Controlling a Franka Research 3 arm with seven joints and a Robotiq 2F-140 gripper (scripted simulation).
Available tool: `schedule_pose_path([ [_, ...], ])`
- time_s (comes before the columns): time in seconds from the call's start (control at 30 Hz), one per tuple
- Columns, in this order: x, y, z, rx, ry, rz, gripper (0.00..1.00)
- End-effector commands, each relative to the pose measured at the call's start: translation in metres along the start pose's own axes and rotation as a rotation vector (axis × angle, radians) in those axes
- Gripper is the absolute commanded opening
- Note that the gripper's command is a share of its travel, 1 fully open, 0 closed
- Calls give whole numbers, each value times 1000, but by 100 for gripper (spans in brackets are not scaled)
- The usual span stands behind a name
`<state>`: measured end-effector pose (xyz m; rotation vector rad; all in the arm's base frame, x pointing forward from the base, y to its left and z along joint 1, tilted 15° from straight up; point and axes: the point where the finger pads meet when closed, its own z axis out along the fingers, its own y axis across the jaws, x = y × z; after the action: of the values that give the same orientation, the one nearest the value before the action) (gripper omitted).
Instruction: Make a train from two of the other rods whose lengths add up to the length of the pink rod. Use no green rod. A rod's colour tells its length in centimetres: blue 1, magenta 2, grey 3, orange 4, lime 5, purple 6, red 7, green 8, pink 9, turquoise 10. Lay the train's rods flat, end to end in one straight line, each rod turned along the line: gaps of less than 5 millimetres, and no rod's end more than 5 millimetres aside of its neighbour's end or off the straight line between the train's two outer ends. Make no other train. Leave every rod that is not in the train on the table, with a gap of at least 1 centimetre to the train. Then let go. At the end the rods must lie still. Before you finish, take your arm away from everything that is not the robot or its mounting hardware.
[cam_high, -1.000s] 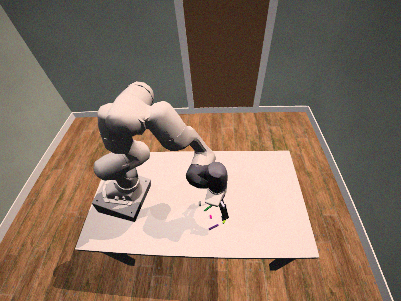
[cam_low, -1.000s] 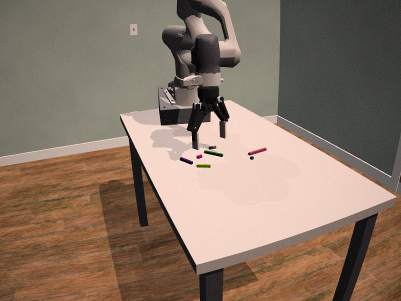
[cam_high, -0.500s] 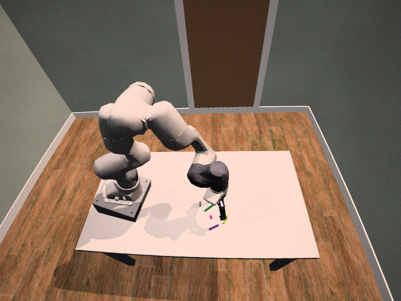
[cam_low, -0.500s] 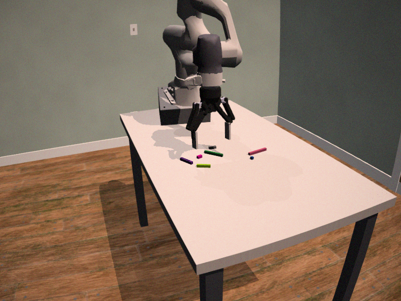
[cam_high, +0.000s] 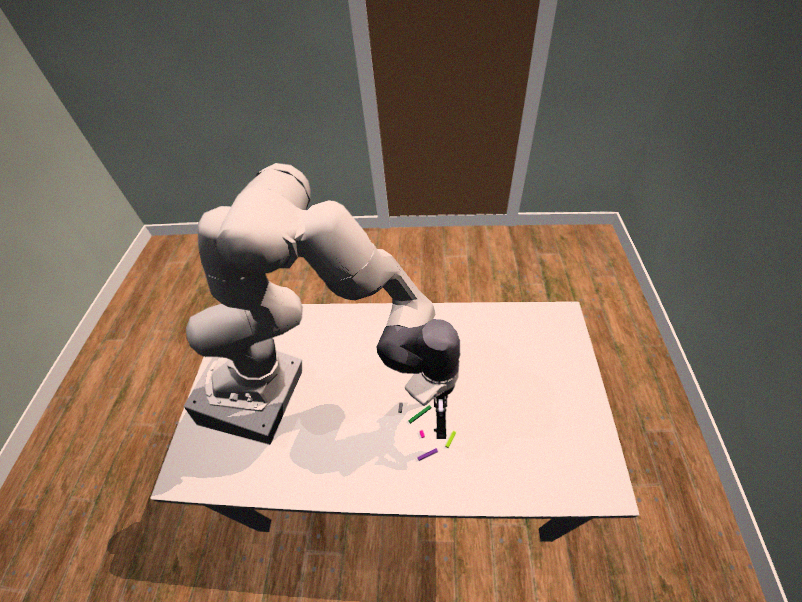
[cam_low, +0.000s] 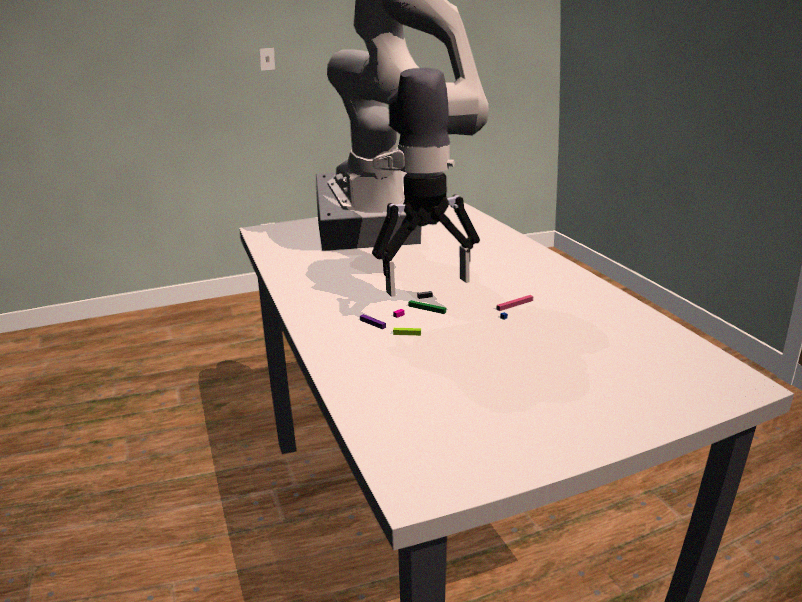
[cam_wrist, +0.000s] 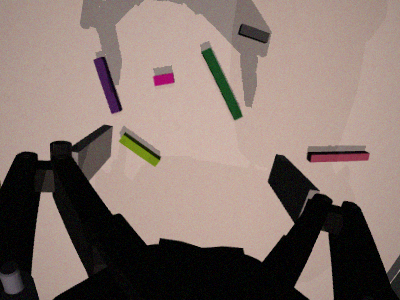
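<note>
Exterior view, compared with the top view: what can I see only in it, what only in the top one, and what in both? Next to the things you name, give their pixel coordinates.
Only the exterior view shows the pink rod (cam_low: 515, 302) (cam_wrist: 339, 157), the blue rod (cam_low: 504, 316) and a wall switch (cam_low: 267, 58).
Only the top view shows the brown door (cam_high: 453, 110).
Both show the purple rod (cam_high: 427, 454) (cam_low: 372, 321) (cam_wrist: 108, 85), magenta rod (cam_high: 421, 434) (cam_low: 399, 312) (cam_wrist: 164, 79), lime rod (cam_high: 450, 439) (cam_low: 406, 331) (cam_wrist: 140, 149), green rod (cam_high: 419, 414) (cam_low: 427, 306) (cam_wrist: 222, 84) and grey rod (cam_high: 400, 407) (cam_low: 424, 294) (cam_wrist: 254, 33), plus the gripper (cam_high: 441, 421) (cam_low: 428, 287) (cam_wrist: 193, 155).
</note>
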<state>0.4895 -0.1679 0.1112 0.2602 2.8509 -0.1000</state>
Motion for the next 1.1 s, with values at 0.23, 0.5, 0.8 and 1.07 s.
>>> schedule_pose_path([
  [0.23, -4, 5, 0, 23, 18, 264, 100],
  [0.5, -6, 9, 0, 23, 17, 382, 100],
  [0.8, -10, 13, 1, 23, 15, 510, 100],
  [1.07, -12, 16, 1, 22, 14, 630, 100],
])
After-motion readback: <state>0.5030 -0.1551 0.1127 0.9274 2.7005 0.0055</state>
